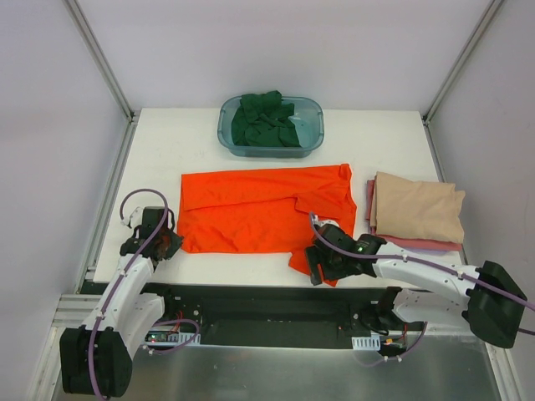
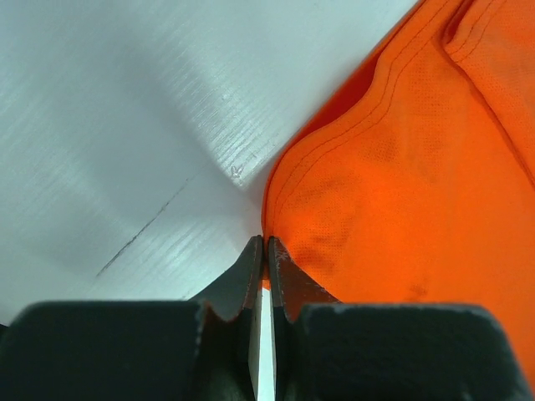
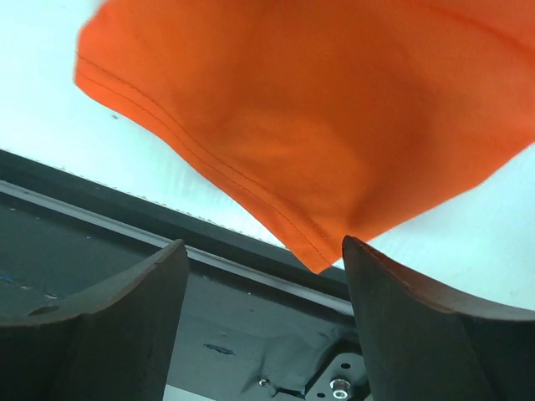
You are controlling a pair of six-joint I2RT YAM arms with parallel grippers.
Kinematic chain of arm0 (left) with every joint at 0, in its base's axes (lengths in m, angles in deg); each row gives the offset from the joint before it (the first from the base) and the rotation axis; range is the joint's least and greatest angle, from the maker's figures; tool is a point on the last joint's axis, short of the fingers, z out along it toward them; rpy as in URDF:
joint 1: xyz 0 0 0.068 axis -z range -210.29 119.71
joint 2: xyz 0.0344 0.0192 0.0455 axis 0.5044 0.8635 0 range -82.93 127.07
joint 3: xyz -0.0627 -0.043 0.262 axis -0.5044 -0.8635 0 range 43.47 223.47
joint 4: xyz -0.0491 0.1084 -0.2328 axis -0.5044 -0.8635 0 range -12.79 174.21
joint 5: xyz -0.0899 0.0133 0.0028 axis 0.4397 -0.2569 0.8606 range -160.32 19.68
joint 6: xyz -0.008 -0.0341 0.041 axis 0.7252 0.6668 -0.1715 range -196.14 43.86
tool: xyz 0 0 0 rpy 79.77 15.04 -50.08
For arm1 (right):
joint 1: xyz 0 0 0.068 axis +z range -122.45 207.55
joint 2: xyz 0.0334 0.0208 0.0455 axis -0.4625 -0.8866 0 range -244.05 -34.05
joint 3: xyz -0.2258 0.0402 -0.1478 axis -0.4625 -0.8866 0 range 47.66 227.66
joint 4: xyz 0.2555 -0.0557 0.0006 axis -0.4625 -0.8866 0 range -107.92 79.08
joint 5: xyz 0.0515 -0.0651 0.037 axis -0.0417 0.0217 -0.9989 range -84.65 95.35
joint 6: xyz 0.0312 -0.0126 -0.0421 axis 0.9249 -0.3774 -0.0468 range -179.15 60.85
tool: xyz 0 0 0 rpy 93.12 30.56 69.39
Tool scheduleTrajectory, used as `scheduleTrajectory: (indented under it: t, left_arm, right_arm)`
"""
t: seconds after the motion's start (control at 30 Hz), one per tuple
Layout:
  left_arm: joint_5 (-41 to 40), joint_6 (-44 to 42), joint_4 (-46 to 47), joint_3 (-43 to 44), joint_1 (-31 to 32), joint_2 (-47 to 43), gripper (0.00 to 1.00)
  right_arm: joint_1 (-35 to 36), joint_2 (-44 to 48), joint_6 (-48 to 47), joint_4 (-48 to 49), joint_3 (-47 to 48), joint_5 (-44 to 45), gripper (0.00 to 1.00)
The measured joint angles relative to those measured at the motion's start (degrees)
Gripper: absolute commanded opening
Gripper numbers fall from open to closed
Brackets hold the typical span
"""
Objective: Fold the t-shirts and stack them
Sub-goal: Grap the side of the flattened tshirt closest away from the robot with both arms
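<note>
Inspector: Nearest item, left wrist view: the left hand (image 2: 264, 251). Its two dark fingers are pressed together, with the tips meeting right at the hem of the orange-red t-shirt (image 2: 401, 192). I cannot tell whether any cloth is caught between them.

Clerk: And the other side?

Inspector: The right hand (image 3: 262, 246) is spread wide. A hemmed corner of the same shirt hangs between its fingers (image 3: 109, 317), closer to one of them. Contact cannot be determined. Below that corner runs the black rail (image 3: 125, 225) at the near edge of the bench (image 3: 33, 125).

Clerk: Position of the shirt overall?

Inspector: Seen from above, it lies spread across the middle of the bench, mostly flat, with its long side running left to right. Its near left corner is at the left hand. A flap on its near right side reaches the right hand at the bench's near edge.

Clerk: Other garments?

Inspector: A dark green t-shirt (image 1: 266, 121) is bunched inside the teal tub (image 1: 227, 140), which stands at the centre of the far edge. On the right, a beige t-shirt (image 1: 418, 209) lies folded on top of a pink t-shirt (image 1: 414, 244). Only the near and left edges of the pink one show. That stack sits just beside the right end of the orange-red t-shirt, with a strip of bare bench between them.
</note>
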State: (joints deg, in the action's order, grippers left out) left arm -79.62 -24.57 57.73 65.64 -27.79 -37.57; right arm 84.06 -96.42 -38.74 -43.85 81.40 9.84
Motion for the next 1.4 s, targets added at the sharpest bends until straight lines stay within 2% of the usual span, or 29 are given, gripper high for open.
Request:
scheduleTrajectory:
  t: [0.23, 0.27, 0.43, 0.57, 0.77, 0.9, 0.93, 0.97, 1.17, 1.4]
  left_arm:
    - [0.00, -0.11, -0.02, 0.00, 0.00, 0.39, 0.00]
    - [0.00, -0.11, 0.00, 0.00, 0.00, 0.37, 0.00]
    - [0.00, -0.11, -0.04, 0.00, 0.00, 0.37, 0.00]
    - [-0.07, -0.11, -0.02, 0.00, 0.00, 0.37, 0.00]
    - [-0.09, -0.11, -0.04, 0.00, 0.00, 0.37, 0.00]
    - [-0.09, -0.11, -0.04, 0.00, 0.00, 0.39, 0.00]
    - [-0.09, -0.13, -0.04, 0.00, 0.00, 0.37, 0.00]
    - [-0.07, -0.11, -0.04, 0.02, 0.00, 0.37, 0.00]
    - [-0.04, -0.04, -0.20, 0.68, 0.00, 0.52, 0.00]
    - [-0.09, 0.33, -0.22, 3.72, 0.00, 1.68, 0.00]
  right_arm:
    - [0.90, -0.74, 2.54, -3.30, 0.00, 0.85, 0.64]
    - [1.03, -0.76, 2.67, -3.37, 0.00, 0.81, 0.60]
    - [1.14, -2.71, 3.39, -3.32, 0.00, 0.63, 0.59]
    - [1.14, -5.55, 4.07, -3.39, -0.07, 1.33, 0.54]
    - [1.14, -8.70, 4.79, -4.37, 0.61, 3.85, 0.27]
    - [1.14, -10.05, 5.62, -4.63, 1.62, 5.09, 0.13]
    - [1.14, -10.25, 5.79, -4.61, 1.77, 5.62, 0.05]
    - [1.14, -10.32, 5.88, -4.66, 1.90, 5.90, 0.00]
    - [0.28, -9.25, 5.79, -5.62, 4.04, 8.39, 0.00]
    - [-6.43, -5.46, 2.71, -5.79, 9.14, 8.55, 0.00]
